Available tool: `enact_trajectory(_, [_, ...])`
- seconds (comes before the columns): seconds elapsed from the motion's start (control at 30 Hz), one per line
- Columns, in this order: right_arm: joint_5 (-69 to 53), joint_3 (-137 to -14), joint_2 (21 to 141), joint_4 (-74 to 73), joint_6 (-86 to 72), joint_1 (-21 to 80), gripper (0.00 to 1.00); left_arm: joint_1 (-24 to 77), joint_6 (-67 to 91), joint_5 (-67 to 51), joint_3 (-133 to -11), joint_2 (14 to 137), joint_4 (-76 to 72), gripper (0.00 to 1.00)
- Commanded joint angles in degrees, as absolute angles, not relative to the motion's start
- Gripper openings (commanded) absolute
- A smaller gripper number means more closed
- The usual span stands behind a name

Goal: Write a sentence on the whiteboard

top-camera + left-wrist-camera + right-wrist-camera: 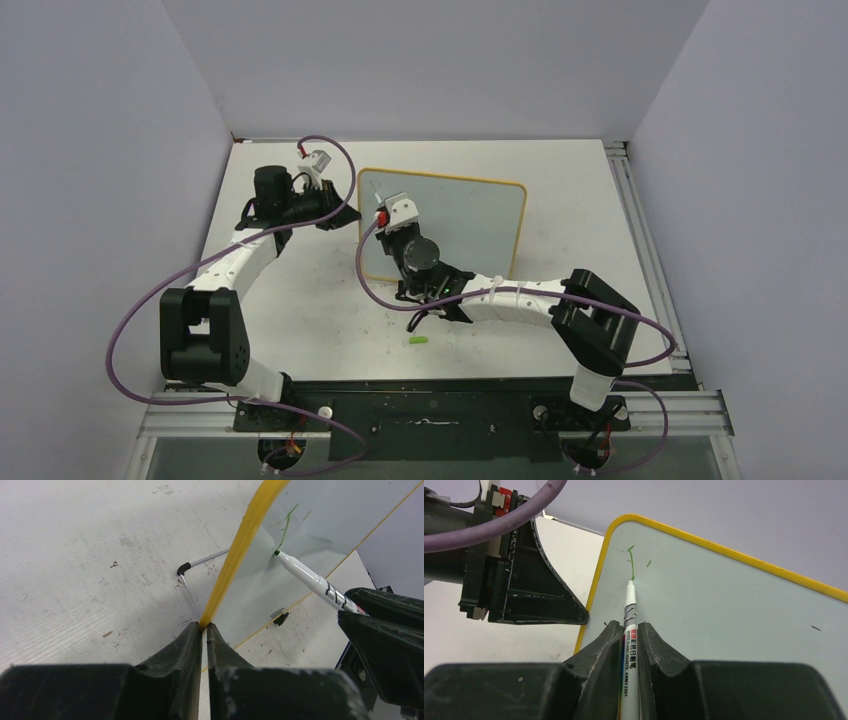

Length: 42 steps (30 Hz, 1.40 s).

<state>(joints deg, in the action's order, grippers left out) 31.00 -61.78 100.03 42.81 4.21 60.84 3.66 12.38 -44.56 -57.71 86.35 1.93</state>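
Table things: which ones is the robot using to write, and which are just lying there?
In use: whiteboard, pinched at its edge by the left gripper; marker in the right gripper; first green strokes.
Lying about: small green piece on the table, perhaps the marker's cap.

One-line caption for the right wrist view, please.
Right gripper presses marker to whiteboard beneath a few green strokes; left gripper clamps the yellow edge.
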Motion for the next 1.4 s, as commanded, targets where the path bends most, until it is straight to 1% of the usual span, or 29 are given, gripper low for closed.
enact_trajectory(0.0, [31.92,-63.68,99.91,44.83,3.73,60.82,0.05,5.01,12.3,-47.1,-60.11,86.35,2.64,0.06])
enact_trajectory(1.37, [33.71,-63.51,96.57,47.11,6.16,58.66,0.05,5.01,12.22,-46.98,-60.19,86.4,2.81,0.06])
